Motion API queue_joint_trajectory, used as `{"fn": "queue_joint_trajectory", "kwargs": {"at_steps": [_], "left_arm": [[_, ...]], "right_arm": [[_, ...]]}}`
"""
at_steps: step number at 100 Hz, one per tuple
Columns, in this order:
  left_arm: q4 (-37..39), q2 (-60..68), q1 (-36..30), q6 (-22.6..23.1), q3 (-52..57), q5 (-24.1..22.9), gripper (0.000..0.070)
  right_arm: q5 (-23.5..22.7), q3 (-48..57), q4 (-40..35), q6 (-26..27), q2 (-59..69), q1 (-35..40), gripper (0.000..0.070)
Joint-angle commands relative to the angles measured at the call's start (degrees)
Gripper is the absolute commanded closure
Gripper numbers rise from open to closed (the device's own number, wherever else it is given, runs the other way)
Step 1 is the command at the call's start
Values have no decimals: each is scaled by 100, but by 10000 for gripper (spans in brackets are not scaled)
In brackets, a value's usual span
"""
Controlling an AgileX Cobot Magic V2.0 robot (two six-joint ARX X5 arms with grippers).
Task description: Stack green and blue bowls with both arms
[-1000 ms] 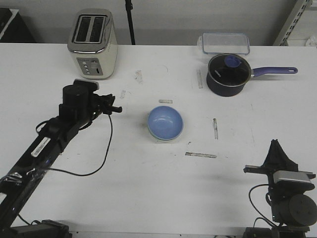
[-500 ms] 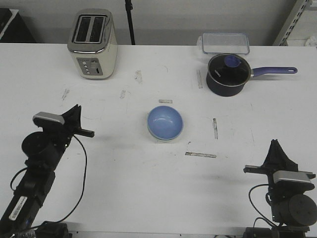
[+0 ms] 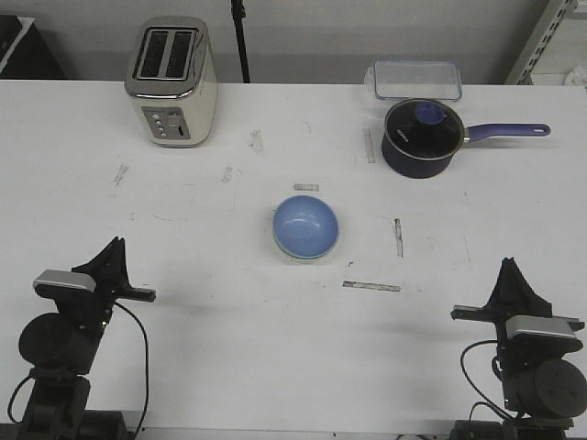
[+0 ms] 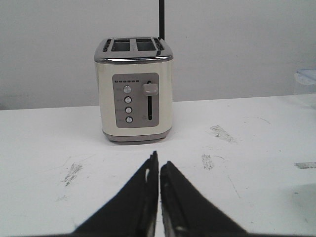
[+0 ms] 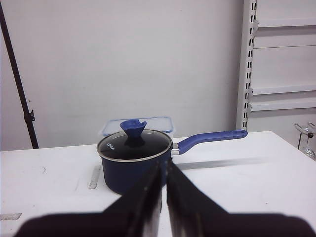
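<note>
The pale blue bowl point(image 3: 306, 225) sits nested inside the mint green bowl point(image 3: 286, 249), whose rim shows as a thin edge under it, at the middle of the white table point(image 3: 275, 348). My left gripper point(image 3: 116, 247) is shut and empty at the front left, far from the bowls. My right gripper point(image 3: 507, 268) is shut and empty at the front right. Neither wrist view shows the bowls. In the left wrist view my left gripper point(image 4: 159, 162) points at the toaster. In the right wrist view my right gripper point(image 5: 164, 167) points at the saucepan.
A cream toaster point(image 3: 173, 82) stands at the back left, also in the left wrist view point(image 4: 134, 89). A dark saucepan with a purple handle point(image 3: 422, 137) and a clear lidded box point(image 3: 415, 79) stand at the back right. Tape strips point(image 3: 371, 286) lie near the bowls.
My left arm has drawn back from beside the bowls toward the front left corner. The right arm and the bowls have not moved.
</note>
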Motion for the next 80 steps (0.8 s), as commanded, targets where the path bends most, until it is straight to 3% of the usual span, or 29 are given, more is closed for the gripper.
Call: {"fn": "queue_joint_trajectory", "kwargs": {"at_steps": [1,32,80], "left_arm": [[61,-223,22,-247,-146,-76,700],[-251,-1104,20,-308,-363,-133,699],[-249,-1290,20,-310,-363,-131,699]], "right_arm": [[2,13,57,74,-9,7,694],[2,13,57,74,-9,7,694],[2,13,57,74,-9,7,694]]}}
